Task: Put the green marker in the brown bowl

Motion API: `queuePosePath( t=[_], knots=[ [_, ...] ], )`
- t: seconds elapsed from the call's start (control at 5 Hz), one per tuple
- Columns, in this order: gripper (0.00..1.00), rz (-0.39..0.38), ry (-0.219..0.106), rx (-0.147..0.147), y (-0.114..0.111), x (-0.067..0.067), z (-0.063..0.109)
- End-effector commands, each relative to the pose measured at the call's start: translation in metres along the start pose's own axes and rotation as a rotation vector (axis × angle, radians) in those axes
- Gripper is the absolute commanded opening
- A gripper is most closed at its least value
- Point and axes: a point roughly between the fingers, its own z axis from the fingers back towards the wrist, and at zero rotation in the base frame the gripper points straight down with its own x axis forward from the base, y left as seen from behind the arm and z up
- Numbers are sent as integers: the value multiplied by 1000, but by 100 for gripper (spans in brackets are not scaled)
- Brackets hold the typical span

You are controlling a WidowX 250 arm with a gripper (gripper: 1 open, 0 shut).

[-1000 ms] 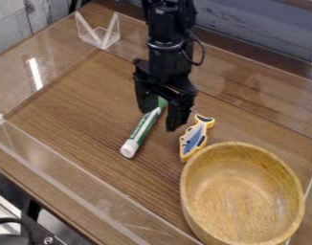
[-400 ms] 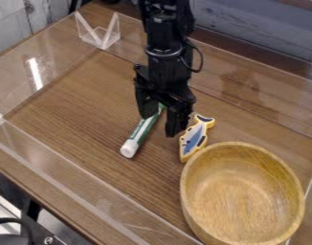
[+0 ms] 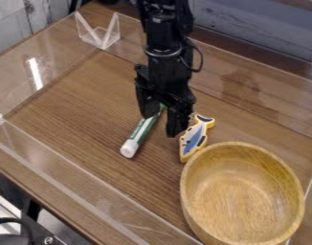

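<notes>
So the gripper [image 3: 164, 108] is hanging wide open left of the bowl [image 3: 242, 194], fish toy [image 3: 194, 135] right beside the bowl, and the marker [image 3: 141, 132] lying left of the bowl too.

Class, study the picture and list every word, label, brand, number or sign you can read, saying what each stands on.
No text can be read anywhere.
Green marker: any print on its barrel is too small and blurred to read.
Fish-shaped toy: patches of colour, no readable lettering.
Brown bowl: no writing visible.
</notes>
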Motion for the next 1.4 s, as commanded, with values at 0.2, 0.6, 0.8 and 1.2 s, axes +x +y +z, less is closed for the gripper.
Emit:
queuePosePath(
  t=[0.2,0.6,0.8,1.2],
  knots=[
    [100,-16,-82,21,4,6,16],
    [100,-28,-97,21,5,8,16],
    [100,-33,-103,21,5,9,16],
    [100,-24,-120,12,8,0,12]
  ],
)
